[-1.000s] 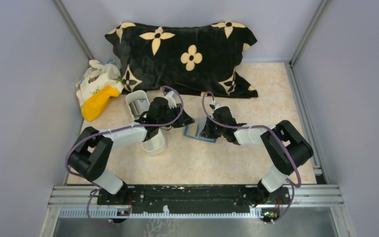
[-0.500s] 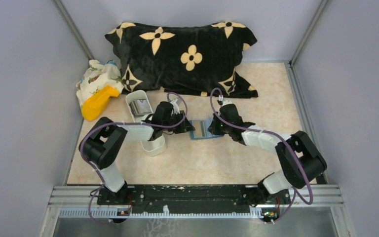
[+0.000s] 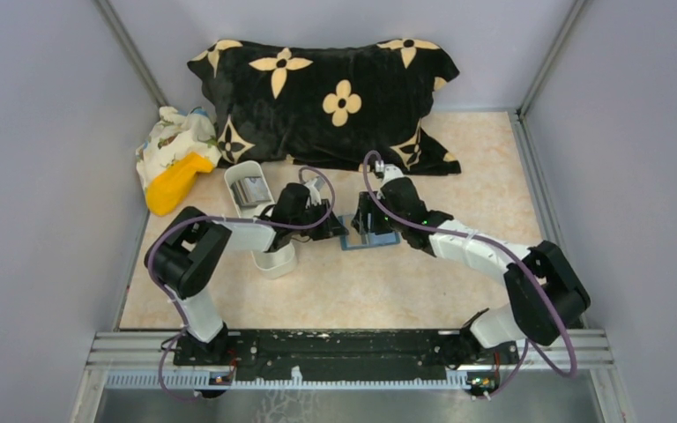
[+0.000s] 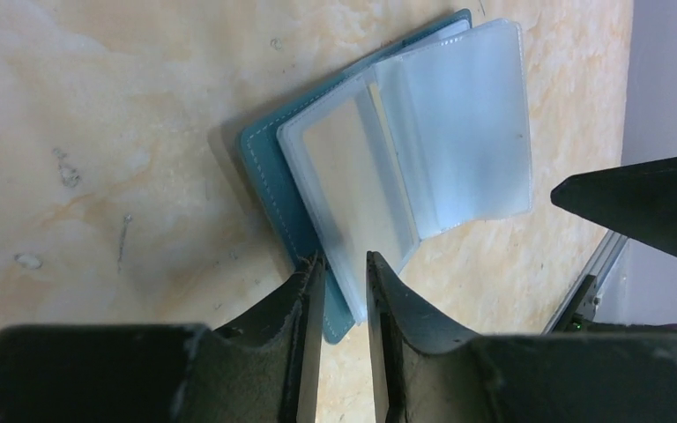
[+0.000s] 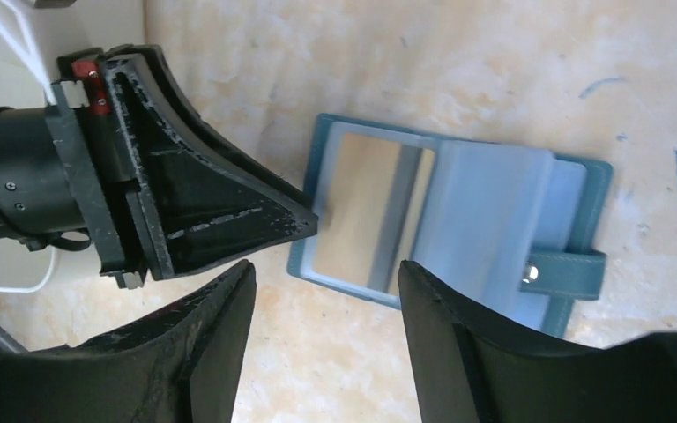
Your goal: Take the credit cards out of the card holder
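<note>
The blue-teal card holder (image 3: 372, 238) (image 5: 596, 189) lies open on the table, clear sleeves up, its tab (image 5: 573, 273) at the right. A shiny tan-silver credit card (image 5: 361, 207) (image 4: 344, 167) sits in a sleeve of the left half. My left gripper (image 3: 335, 226) (image 4: 344, 264) has its jaws a narrow gap apart. Its tips rest on the holder's left edge and corner, which lies flat in the gap. My right gripper (image 3: 368, 217) (image 5: 322, 300) hovers open wide over the holder's near edge with nothing between its fingers.
A white oblong tray (image 3: 272, 256) stands left of the holder under the left arm, with something silvery (image 3: 249, 190) in its far end. A black pillow with cream flowers (image 3: 335, 97) fills the back. A yellow object and patterned cloth (image 3: 176, 172) lie at the back left.
My right gripper went from shut to wide open and rose over the holder. The left arm's elbow shifted; its gripper stayed at the holder's left edge.
</note>
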Controlling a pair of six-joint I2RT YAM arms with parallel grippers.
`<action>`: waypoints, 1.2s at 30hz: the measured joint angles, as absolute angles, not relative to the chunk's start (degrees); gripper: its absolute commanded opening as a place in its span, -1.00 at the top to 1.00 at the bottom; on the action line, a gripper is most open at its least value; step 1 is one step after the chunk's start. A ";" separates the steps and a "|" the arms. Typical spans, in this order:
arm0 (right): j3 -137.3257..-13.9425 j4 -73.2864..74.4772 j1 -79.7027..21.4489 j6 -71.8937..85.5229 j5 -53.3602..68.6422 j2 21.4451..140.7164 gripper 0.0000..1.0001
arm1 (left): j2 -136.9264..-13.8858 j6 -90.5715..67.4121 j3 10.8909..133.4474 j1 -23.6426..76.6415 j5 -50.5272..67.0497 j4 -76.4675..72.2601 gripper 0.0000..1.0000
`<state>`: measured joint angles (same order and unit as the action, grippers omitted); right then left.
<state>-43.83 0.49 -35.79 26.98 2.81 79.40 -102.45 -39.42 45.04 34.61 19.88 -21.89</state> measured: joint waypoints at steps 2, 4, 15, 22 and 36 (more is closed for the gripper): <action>-45.67 0.97 -37.58 26.09 2.09 80.60 -0.33 | -101.41 -39.88 44.03 34.28 19.31 -22.41 0.42; -47.03 1.21 -38.63 25.50 1.50 81.73 -0.40 | -99.15 -40.32 42.22 33.89 18.22 -22.52 0.43; -51.70 4.45 -39.20 24.08 -1.96 92.36 -0.40 | -85.84 -42.06 34.83 31.07 9.19 -23.22 0.47; -54.54 6.22 -39.24 23.59 -1.87 97.27 -0.44 | -86.43 -42.70 34.24 30.17 9.15 -23.73 0.49; -59.16 9.19 -41.06 22.44 -2.94 100.92 -0.44 | -87.33 -43.29 33.67 29.12 11.46 -26.00 0.51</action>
